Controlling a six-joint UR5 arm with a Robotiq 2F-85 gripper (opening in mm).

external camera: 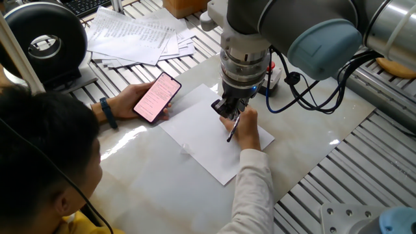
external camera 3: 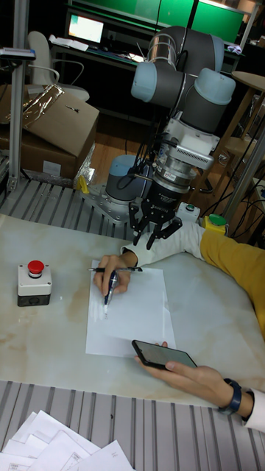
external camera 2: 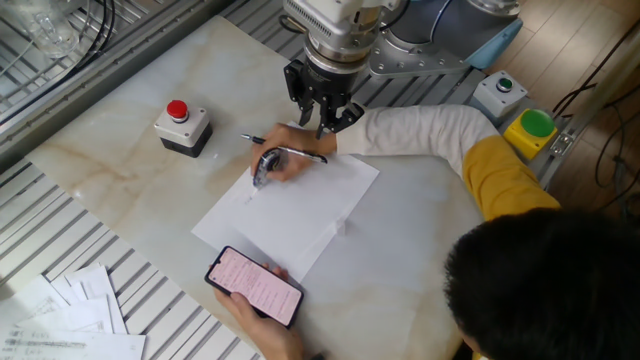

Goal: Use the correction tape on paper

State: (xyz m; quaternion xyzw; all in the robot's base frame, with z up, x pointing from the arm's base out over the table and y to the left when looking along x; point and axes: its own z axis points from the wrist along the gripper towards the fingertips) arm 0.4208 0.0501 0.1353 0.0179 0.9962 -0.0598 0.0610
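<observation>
The white paper (external camera: 201,140) (external camera 2: 290,215) (external camera 3: 136,316) lies flat on the marble table. A person's hand rests on its far edge and holds the small dark grey correction tape (external camera 2: 262,168) (external camera 3: 108,288) against the sheet. A slim dark pen (external camera 2: 290,152) (external camera 3: 118,269) (external camera: 231,129) lies across the same hand. My gripper (external camera 2: 322,118) (external camera 3: 153,235) (external camera: 229,109) hangs just above that hand. It is open, with nothing between its fingers. In the one fixed view the hand hides the correction tape.
The person's other hand holds a phone (external camera: 156,97) (external camera 2: 255,283) at the paper's near edge. A red button box (external camera 2: 180,125) stands left of the sheet, and a green-and-yellow button box (external camera 2: 535,130) on the right. Printed sheets (external camera: 140,32) are fanned beyond the table. The person's arm crosses the table.
</observation>
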